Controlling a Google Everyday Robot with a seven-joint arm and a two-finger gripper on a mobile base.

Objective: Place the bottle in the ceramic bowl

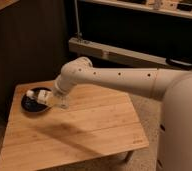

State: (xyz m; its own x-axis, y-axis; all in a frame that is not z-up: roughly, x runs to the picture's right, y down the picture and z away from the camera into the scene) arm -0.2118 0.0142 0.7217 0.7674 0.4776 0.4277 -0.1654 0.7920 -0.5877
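Observation:
The ceramic bowl [29, 105], black and shallow, sits near the far left corner of the wooden table [89, 132]. The whitish bottle [40, 95] is held sideways high above the table, with its pale cap pointing left. My gripper [49, 98] is shut on the bottle's right end. The white arm [119, 80] reaches in from the right and hides the bowl's right rim.
A dark cabinet wall stands behind the table on the left. A pale metal rail [114, 54] runs along the back, under dark shelving. The robot's white body [181, 125] fills the right side. Speckled floor surrounds the table.

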